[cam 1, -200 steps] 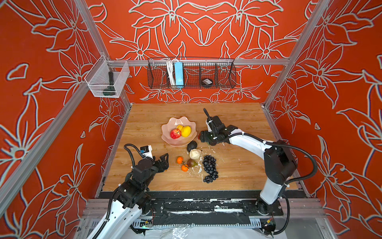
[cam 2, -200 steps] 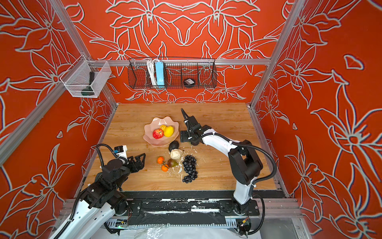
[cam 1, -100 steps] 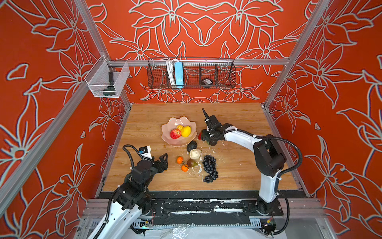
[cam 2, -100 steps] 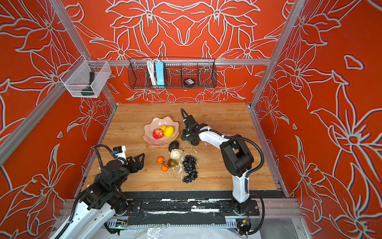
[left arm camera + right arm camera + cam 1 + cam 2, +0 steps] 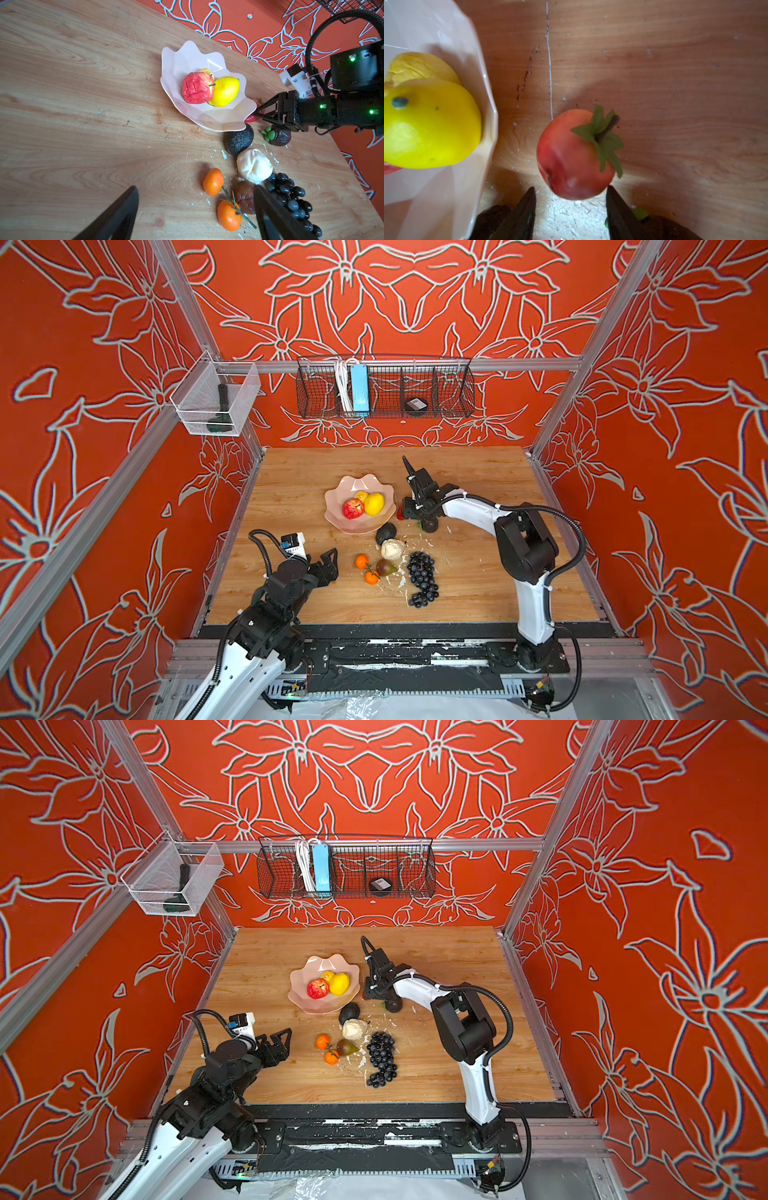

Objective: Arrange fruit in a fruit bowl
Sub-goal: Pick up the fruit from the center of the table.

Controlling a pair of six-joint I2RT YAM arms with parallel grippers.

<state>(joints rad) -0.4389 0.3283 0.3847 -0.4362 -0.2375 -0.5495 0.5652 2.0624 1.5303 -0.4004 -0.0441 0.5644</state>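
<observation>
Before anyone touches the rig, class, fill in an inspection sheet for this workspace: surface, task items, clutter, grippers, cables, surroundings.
Surface: wooden table, scuffed.
Job's things: pink bowl holds red apple, lemon, another yellow piece; outside it lie avocado, cream piece, two oranges, brown piece, grape bunch, dark leafy fruit, red fruit.
Clutter: white flecks among the fruit.
Grippers: left gripper open, empty; right gripper open, tips flanking the red fruit.
Cables: black hoses loop off both arms.
Surroundings: wire basket, mesh bin, red floral walls.

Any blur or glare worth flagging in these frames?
Right wrist view: the red fruit and the bowl look soft. Left wrist view: the lemon is sharp, the left gripper a dark blur. Both top views: evenly lit, crisp.
</observation>
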